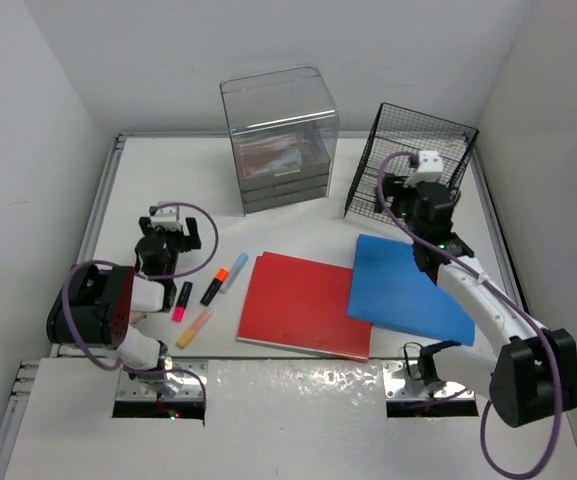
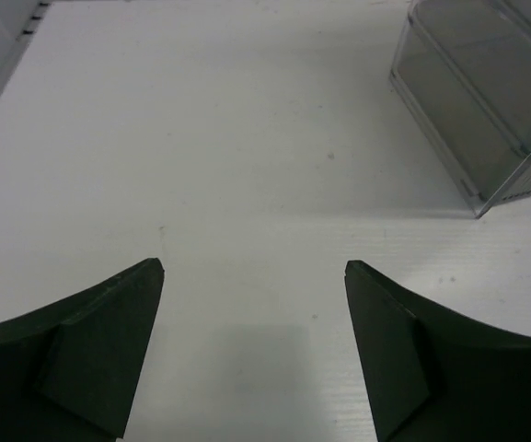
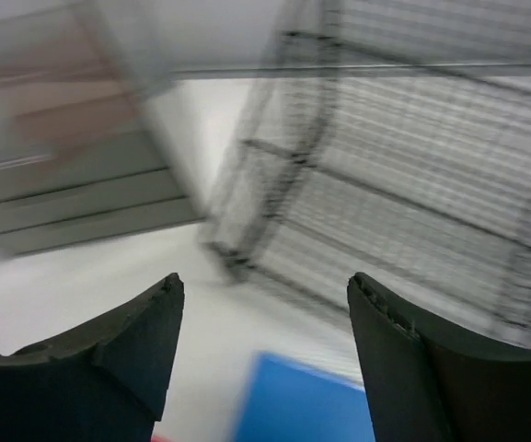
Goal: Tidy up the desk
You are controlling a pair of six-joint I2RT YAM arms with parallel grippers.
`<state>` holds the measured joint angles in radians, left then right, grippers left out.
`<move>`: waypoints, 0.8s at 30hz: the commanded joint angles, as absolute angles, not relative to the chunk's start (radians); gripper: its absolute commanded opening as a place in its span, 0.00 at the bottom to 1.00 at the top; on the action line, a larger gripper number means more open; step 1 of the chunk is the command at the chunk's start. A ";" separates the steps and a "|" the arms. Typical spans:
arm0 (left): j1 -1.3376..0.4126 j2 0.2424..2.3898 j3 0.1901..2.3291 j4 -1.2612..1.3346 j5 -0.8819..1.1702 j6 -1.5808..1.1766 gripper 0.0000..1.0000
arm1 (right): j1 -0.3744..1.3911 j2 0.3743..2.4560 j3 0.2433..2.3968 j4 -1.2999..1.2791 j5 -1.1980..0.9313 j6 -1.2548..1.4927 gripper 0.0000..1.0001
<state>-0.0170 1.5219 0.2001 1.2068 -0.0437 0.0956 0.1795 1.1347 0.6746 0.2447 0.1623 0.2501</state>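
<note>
The desk (image 1: 158, 180), flat matte white, lies beneath both arms. The left gripper (image 2: 254, 269), dark wedge-shaped fingers (image 2: 90, 359) spread and empty, hangs over it; the right gripper (image 3: 265, 281), likewise parted, hangs near a black wire-mesh basket (image 1: 418, 130) and a blue folder (image 1: 398, 285).

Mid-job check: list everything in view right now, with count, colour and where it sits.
Desk: 1, white, under everything.
Drawer box: 1, clear, far centre.
Basket: 1, black wire, far right.
Red folder: 1, red, near centre.
Blue folder: 1, blue, right of Red folder, under the right arm.
Markers: 4, left of Red folder: pink marker, black-orange marker, blue marker, yellow marker.
Left hand: 1, black, open, over bare Desk.
Right hand: 1, black, open, facing Basket.
</note>
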 commanded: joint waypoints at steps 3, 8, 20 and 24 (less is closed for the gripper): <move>-0.002 1.460 0.735 0.494 0.005 0.121 0.64 | 0.327 1.271 0.727 0.274 0.042 0.553 0.64; -0.002 1.428 0.811 0.337 0.075 0.137 0.64 | 0.408 1.478 0.810 0.412 -0.044 0.757 0.53; -0.002 1.473 0.919 0.175 0.023 0.083 0.64 | 0.474 1.903 1.015 0.664 -0.049 1.109 0.40; -0.002 1.483 0.916 0.179 0.021 0.083 0.63 | 0.486 1.970 1.045 0.693 0.023 1.157 0.36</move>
